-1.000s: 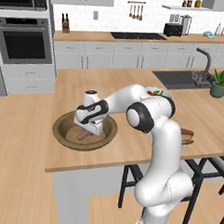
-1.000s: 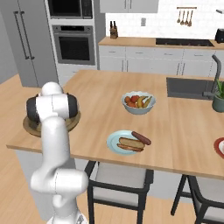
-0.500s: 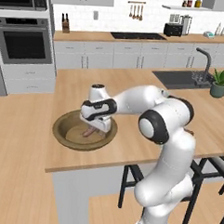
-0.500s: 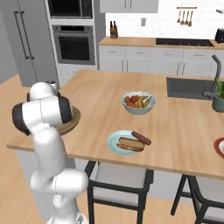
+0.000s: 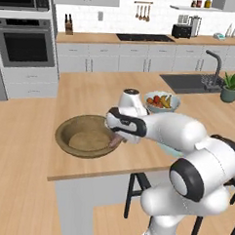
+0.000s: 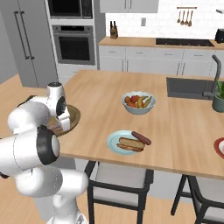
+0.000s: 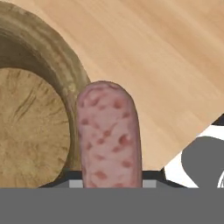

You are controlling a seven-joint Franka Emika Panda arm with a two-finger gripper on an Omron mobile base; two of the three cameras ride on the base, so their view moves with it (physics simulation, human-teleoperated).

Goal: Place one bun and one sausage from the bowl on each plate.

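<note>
Gripper (image 5: 116, 139), at centre of the left base view, is closed on a pinkish sausage (image 7: 109, 138) and hangs over the near right rim of the bowl (image 5: 64, 136). Compared with a second ago, when the hand sat low inside the bowl at left of centre, it has risen and swung rightward, carrying the sausage clear of the dish. In the hand view the sausage stands upright at lower centre, with the bowl rim curving along the left and bare counter (image 7: 166, 57) across the upper right. The bowl's floor looks bare in the left base view. Lower centre of the right base view: the blue plate (image 6: 113, 144) already bears a bun (image 6: 127, 143) and a dark sausage (image 6: 141, 138); the red-rimmed plate (image 6: 218, 146) sits at the right edge, its contents cut off. Judged from this, the lifted sausage is probably bound for the blue plate, close to the hand.
</note>
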